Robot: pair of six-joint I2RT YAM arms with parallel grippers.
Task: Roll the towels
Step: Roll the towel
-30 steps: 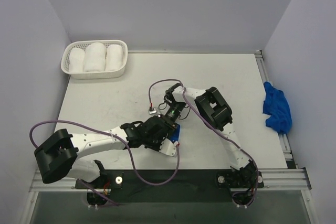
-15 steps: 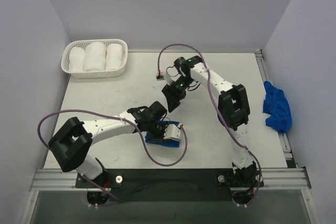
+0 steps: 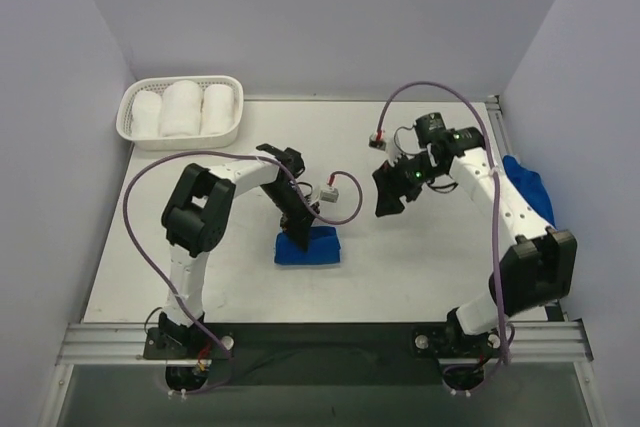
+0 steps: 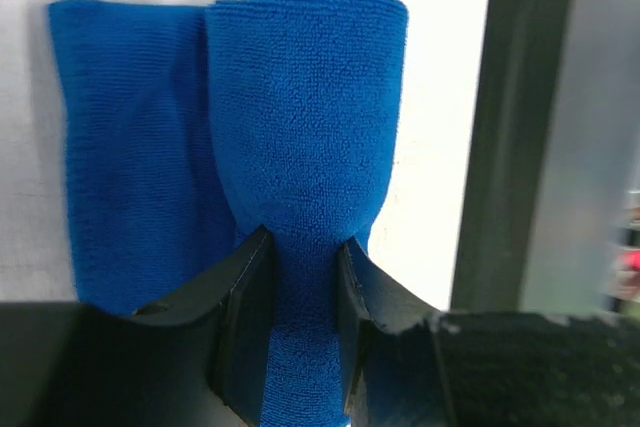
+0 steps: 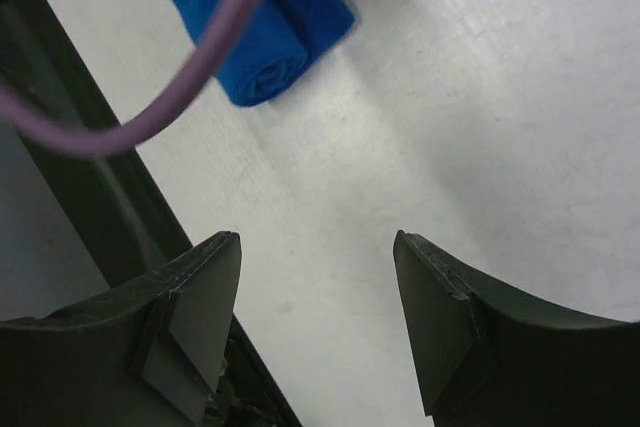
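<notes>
Blue towel [image 4: 300, 117], partly rolled, lies on the counter [image 3: 200, 207] with the left fingers [image 4: 245, 317] clamped on it. Right fingers [image 5: 200, 297] hang apart, empty.

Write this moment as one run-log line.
left end effector: shut on part-rolled blue towel | right end effector: open, empty | second blue towel: crumpled, far right

Two in blue: one rolled towel [image 3: 310, 248] mid-table, one crumpled towel [image 3: 527, 205] at the right edge, though that heap may hide a second cloth. Three white rolls [image 3: 181, 109] in one basket [image 3: 180, 141]. One table [image 3: 420, 267]. Two arms: left arm [image 3: 240, 174], right arm [image 3: 503, 202].
</notes>
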